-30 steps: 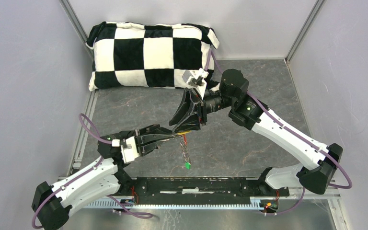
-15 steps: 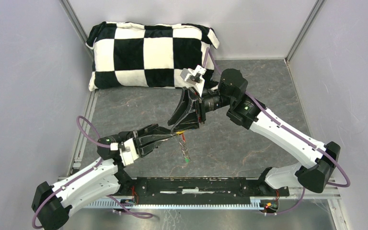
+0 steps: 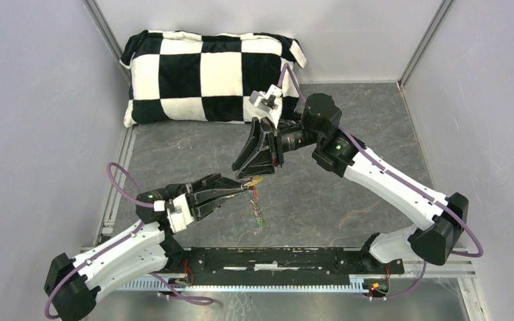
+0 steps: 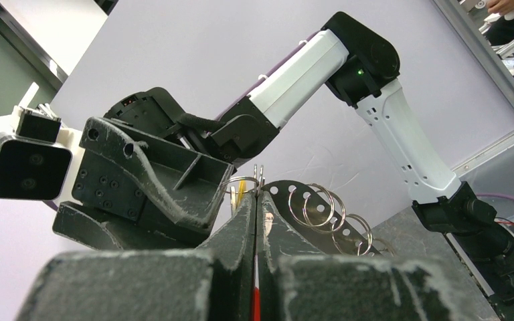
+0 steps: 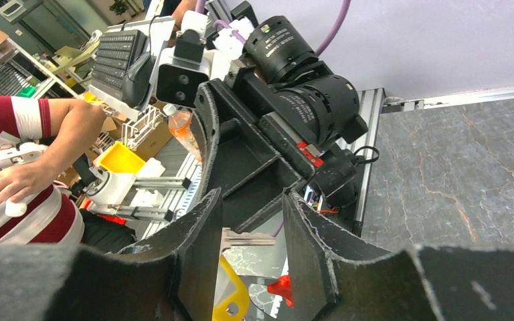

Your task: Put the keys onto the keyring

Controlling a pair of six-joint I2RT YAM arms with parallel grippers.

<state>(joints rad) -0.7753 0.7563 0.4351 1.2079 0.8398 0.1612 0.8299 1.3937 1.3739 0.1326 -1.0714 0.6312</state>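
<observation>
My left gripper [image 3: 246,190] is shut on the keyring [image 4: 260,176]. Its top ring pokes out above the pinched fingertips [image 4: 246,208], and a sliver of the red tag [image 4: 255,309] shows between them. The keyring's chain of rings [image 3: 257,204] hangs below, with the green key [image 3: 260,220] at its end. My right gripper [image 3: 257,176] meets the left from the far side, part open at the yellow key [image 5: 233,289]. The key's metal blade [image 5: 249,239] lies across the gap between the jaws. In the left wrist view the yellow key [image 4: 241,190] sits right at the ring.
A black-and-white checkered pillow [image 3: 207,77] lies against the back wall. The dark stone-patterned tabletop [image 3: 348,200] is walled in grey on both sides. A black rail [image 3: 274,259] runs along the near edge between the arm bases.
The right arm has shifted slightly left and back, the yellow key staying at the ring. The hanging chain with the green key has swung and sits a bit higher.
</observation>
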